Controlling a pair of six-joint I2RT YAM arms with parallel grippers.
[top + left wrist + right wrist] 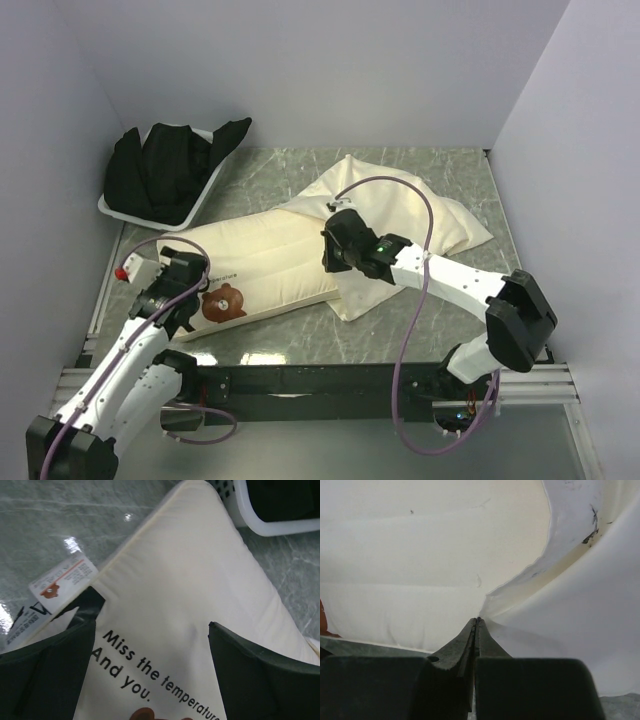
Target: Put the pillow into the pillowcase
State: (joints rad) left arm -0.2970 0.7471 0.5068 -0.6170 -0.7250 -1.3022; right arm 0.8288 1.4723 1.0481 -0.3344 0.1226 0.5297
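The pillow (265, 265) lies slantwise on the worktop (300, 345), its bear end under the wide-spread left fingers (45, 670) and its long axis running to the pillowcase (420, 215) mouth, whose edge the right fingers (457, 650) pinch.

Left gripper (152, 635) hangs over the bear end of the pillow (265, 255), jaws spread wide. Right arm (450, 280) reaches to the pillow's opposite end, right gripper (477, 624) jaws pinched together on the pillowcase (570, 630) hem.
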